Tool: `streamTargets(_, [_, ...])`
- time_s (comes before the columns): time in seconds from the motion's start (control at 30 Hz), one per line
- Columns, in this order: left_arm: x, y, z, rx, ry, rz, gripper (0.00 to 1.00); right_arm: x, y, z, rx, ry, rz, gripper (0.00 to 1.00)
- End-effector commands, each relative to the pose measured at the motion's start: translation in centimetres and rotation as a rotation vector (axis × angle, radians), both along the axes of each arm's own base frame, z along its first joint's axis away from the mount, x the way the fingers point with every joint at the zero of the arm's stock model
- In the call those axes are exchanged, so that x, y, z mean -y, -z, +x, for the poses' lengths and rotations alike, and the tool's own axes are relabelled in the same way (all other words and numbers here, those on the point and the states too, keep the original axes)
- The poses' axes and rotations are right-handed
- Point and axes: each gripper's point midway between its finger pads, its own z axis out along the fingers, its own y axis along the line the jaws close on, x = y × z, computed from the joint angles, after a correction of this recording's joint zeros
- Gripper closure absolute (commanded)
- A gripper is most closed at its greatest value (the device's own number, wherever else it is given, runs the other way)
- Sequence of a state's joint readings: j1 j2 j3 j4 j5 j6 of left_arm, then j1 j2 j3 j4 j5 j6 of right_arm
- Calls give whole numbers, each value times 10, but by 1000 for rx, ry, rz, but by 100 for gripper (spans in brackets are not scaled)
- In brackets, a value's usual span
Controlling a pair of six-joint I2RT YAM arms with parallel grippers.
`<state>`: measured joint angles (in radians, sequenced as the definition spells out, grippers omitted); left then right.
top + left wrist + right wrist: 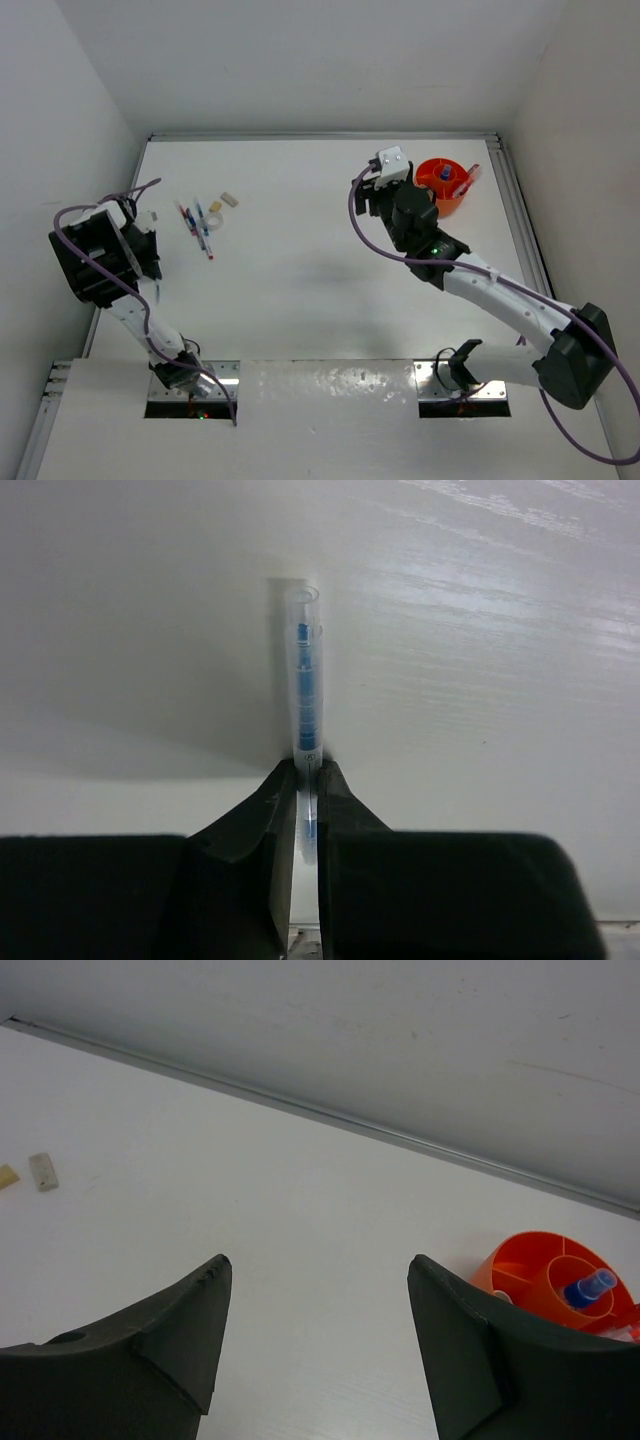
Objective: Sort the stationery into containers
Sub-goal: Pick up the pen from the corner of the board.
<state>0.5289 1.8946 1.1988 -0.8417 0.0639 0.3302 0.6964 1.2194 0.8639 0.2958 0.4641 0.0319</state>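
Observation:
My left gripper (148, 238) is at the table's left edge, low down, and shut on a blue-and-white pen (305, 685) that sticks out beyond the fingertips (283, 780). Red/pink and blue-and-white pens (198, 228) lie on the table at the far left, with a small beige block (230, 199) beside them. The round orange tub (446, 186) stands at the far right, holding a blue-capped bottle (590, 1287) and a red pen (466, 181). My right gripper (318, 1260) is open and empty, just left of the tub (548, 1270).
White walls close the table on the left, back and right. A metal strip (330, 1118) runs along the far edge. A beige block (7, 1176) and a pale grey block (42, 1171) show at the left of the right wrist view.

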Motion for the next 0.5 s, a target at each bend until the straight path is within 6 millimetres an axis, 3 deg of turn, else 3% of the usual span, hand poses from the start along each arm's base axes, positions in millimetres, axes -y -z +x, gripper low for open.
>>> streamTargets(0.0, [-4,4,13,82,-35,-67,100,7,-21,-4,62,20,26,31])
streamTargets(0.13, [-11,-41,36,238,-33,-100,100,4,-21,-10,52,-10,30,31])
streamTargets(0.27, [-11,-110,69,463,19,-82,100,-2,-21,-13,40,-52,46,30])
streamTargets(0.3, [-10,-138,80,536,47,-49,100,-8,-22,-15,36,-89,48,30])
streamTargets(0.4, [5,-197,101,684,147,-10,100,-25,-18,-21,-3,-208,51,30])
streamTargets(0.43, [20,-210,109,720,202,-17,100,-31,-26,-22,-4,-240,70,30])
streamTargets(0.47, [32,-232,113,781,251,-8,100,-32,-21,-21,-37,-261,68,30])
